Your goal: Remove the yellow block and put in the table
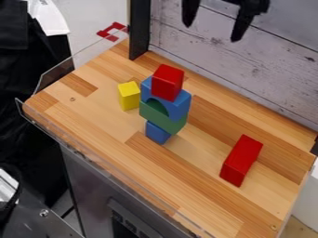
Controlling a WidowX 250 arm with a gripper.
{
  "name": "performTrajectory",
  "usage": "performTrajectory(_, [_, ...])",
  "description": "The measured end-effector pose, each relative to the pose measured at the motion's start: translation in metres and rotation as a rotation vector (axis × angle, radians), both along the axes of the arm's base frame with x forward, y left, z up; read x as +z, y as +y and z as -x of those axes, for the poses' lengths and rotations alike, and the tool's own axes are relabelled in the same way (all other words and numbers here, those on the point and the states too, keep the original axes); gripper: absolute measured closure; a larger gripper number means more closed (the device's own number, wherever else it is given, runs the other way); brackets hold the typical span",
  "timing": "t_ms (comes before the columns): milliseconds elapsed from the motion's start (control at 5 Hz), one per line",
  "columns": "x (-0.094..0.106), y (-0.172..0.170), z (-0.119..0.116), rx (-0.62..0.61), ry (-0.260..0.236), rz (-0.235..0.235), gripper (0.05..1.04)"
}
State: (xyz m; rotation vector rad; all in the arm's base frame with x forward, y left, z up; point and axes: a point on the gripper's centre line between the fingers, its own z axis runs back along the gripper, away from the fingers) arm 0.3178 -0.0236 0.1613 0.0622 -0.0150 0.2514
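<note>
High at the top edge hangs the gripper point(216, 21), its two fingers spread wide with nothing between them, above and behind the blocks. The yellow block point(129, 96) stands upright on the wooden table point(93, 121), just left of a stack; a narrow strip of wood shows between them lower down. From the bottom up, the stack has a small blue block point(157, 133), a green block point(162, 117), a blue arch point(180, 105) and a red block point(168, 83) on top.
A long red block point(241, 160) lies on the right part of the table. Clear low panels point(77, 58) edge the left side, and a whitish plank wall point(242, 69) rises behind. A black post point(140, 30) stands at the back left.
</note>
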Motion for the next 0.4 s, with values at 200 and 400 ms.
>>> performTrajectory(200, [-0.0116,-0.0045,0.0032,-0.025,0.01,0.033,0.083])
performTrajectory(400, [-0.0207,-0.0058,0.004,-0.028,0.005,0.069,0.083])
